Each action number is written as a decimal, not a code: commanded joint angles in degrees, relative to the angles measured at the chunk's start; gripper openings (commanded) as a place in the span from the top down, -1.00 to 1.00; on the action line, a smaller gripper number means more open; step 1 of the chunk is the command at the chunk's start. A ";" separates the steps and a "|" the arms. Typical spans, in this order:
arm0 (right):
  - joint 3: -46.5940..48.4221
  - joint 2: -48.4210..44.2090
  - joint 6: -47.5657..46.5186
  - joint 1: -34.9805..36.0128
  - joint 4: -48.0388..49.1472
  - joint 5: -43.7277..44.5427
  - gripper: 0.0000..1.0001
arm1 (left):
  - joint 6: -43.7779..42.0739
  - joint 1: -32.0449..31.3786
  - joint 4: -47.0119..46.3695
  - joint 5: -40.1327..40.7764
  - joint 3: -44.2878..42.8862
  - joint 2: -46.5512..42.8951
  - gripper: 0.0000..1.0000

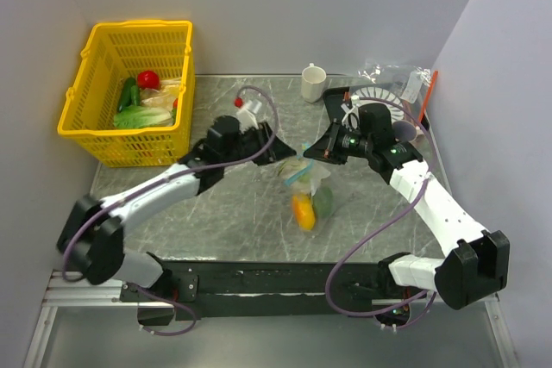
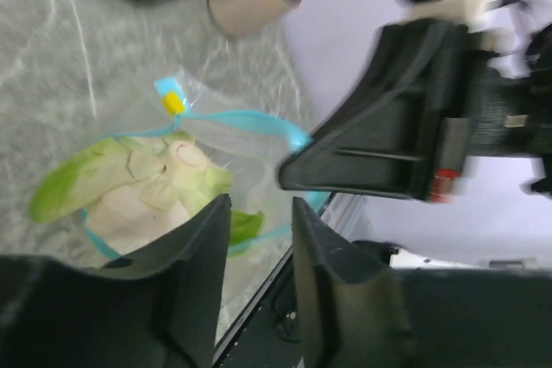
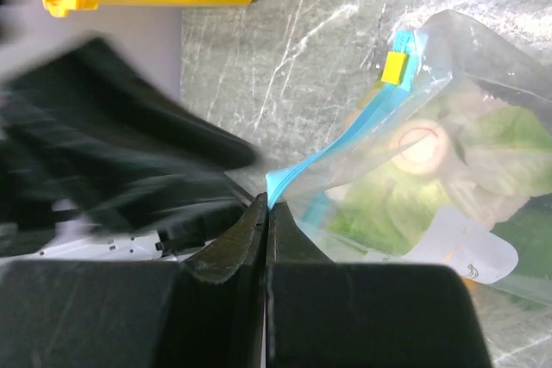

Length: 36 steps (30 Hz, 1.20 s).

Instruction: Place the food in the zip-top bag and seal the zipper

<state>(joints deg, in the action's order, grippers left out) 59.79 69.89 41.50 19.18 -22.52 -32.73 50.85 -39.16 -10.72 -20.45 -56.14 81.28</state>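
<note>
A yellow basket (image 1: 129,92) stands at the far left of the grey marbled table (image 1: 224,213), holding a red tomato (image 1: 147,78), a cucumber (image 1: 128,92) and leafy greens.

The left gripper (image 1: 272,146) reaches in toward the middle of the table. In its wrist view its jaws stand apart with nothing between them, hanging above the bag's mouth.

The zip-top bag (image 1: 310,189) lies at the centre of the table, just in front of both grippers. An orange-yellow piece (image 1: 303,211) and a green piece (image 1: 323,202) show through the plastic. From the left wrist, a pale lettuce (image 2: 129,178) sits inside. The zipper (image 2: 250,116) curves round it in an open loop and carries a small yellow slider (image 2: 174,102).

The right gripper (image 1: 314,152) faces the left one closely across the mouth. Its fingers (image 3: 246,234) are pressed together, pinching one end of the teal strip, which runs taut up to the slider.

Farther back stands a cream cup (image 1: 313,82). To its right is a dark tray (image 1: 338,102) with a white plate (image 1: 377,95) on it. Crumpled clear plastic (image 1: 392,73) and an orange-red stick (image 1: 428,94) lie by the right wall.
</note>
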 commanded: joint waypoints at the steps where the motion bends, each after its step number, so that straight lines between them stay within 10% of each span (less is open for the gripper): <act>1: 3.05 -0.19 -0.54 -0.55 3.72 -2.07 1.00 | -6.72 2.24 10.62 1.29 -2.31 -9.10 0.13; 16: 7.01 0.95 -2.30 -0.55 -0.68 -3.13 1.00 | -36.16 0.84 8.87 -9.00 4.20 -8.59 -0.50; 36: 7.62 1.04 -3.09 -0.63 -1.73 -3.57 1.00 | -45.49 -0.39 -1.32 -16.20 6.04 -0.59 -0.01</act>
<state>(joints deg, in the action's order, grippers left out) 63.77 71.50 39.09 18.96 -25.76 -34.28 7.51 -38.83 -7.51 -32.34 -49.56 79.53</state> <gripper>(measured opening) 0.010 0.552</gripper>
